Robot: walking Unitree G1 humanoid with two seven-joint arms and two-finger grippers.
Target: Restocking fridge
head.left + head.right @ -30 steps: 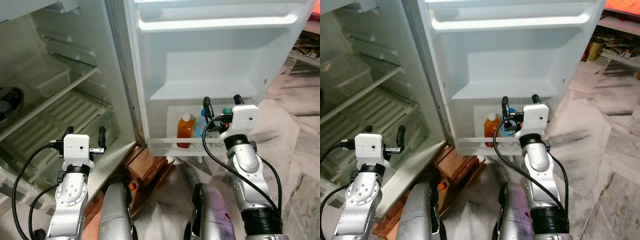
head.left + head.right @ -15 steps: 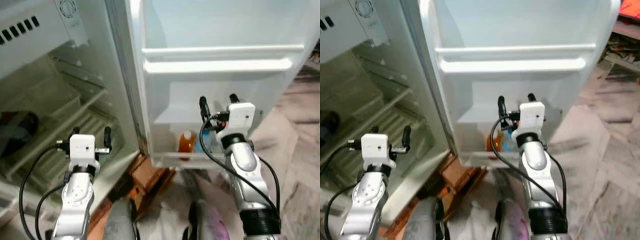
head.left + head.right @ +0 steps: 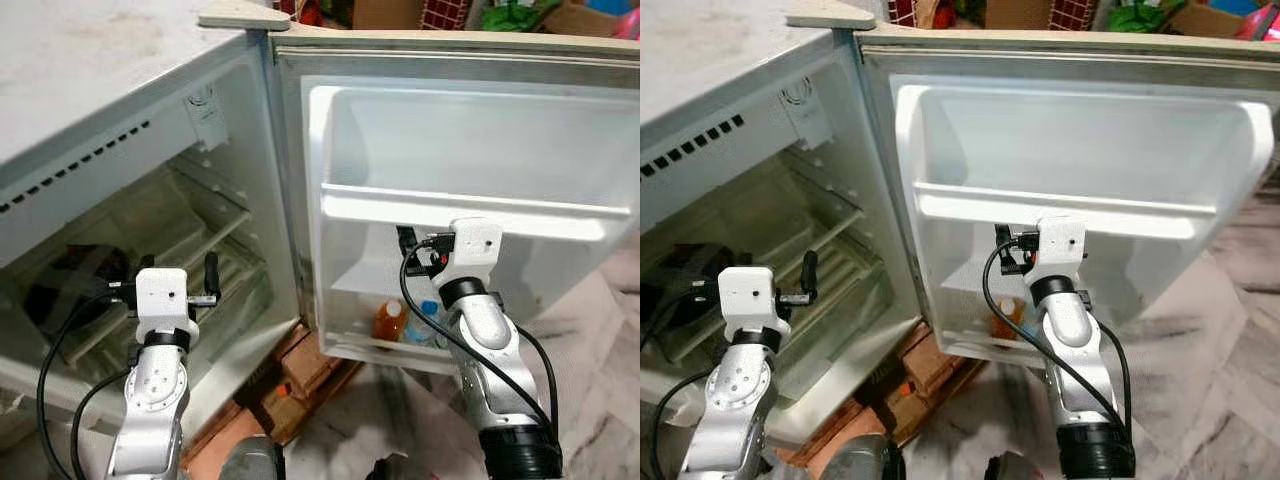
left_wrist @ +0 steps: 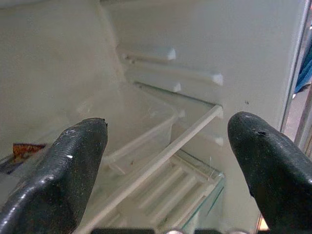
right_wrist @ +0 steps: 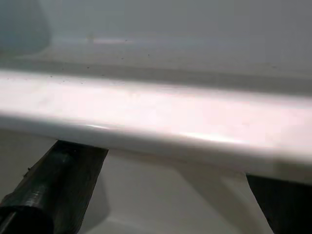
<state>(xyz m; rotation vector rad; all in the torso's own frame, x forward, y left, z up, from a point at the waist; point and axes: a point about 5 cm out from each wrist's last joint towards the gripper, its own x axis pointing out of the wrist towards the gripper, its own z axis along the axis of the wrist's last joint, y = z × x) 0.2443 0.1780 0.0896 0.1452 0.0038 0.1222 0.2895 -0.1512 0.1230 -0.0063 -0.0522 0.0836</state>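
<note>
Open fridge door (image 3: 560,150); upright orange bottle (image 3: 388,320) low; both end effectors (image 4: 165,161) (image 5: 161,195) apart.

Silver arms, white wrist boxes, black cables

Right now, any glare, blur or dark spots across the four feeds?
Head views: sharp and evenly lit, fridge interior dimmer than the door. Left wrist view: black fingers soft, shelves behind clearer. Right wrist view: glare along the white door rail, fingers in shadow beneath.
</note>
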